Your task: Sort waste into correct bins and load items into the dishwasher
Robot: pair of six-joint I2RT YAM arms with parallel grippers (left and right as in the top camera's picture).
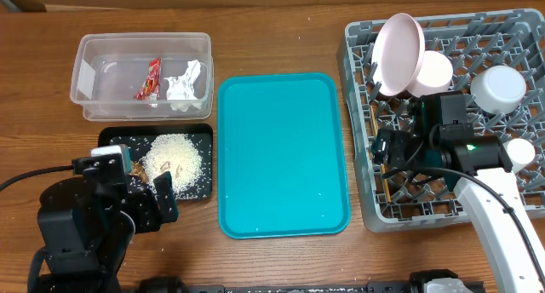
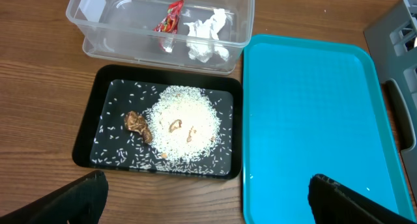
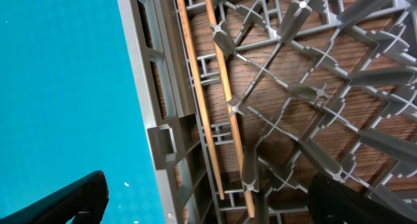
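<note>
The clear bin (image 1: 85,71) (image 2: 85,15) holds a red wrapper (image 1: 151,78) (image 2: 169,17) and a white napkin (image 1: 183,84) (image 2: 205,32). Inside the black bin (image 1: 111,135) (image 2: 85,126) are rice (image 1: 174,155) (image 2: 186,123) and a brown lump (image 2: 138,125). The grey dishwasher rack (image 1: 358,37) (image 3: 156,120) carries a plate (image 1: 398,53), a dish (image 1: 434,73), a bowl (image 1: 498,89), a cup (image 1: 519,151) and chopsticks (image 1: 385,188) (image 3: 195,100). My left gripper (image 1: 152,203) (image 2: 208,188) is open above the black bin's near edge. Over the chopsticks, my right gripper (image 1: 387,152) (image 3: 208,191) is open and empty.
A bare teal tray (image 1: 281,152) (image 2: 313,107) lies between the bins and the rack. The rack's left wall stands right beside the tray's right edge. Wooden table (image 1: 281,29) shows at the back.
</note>
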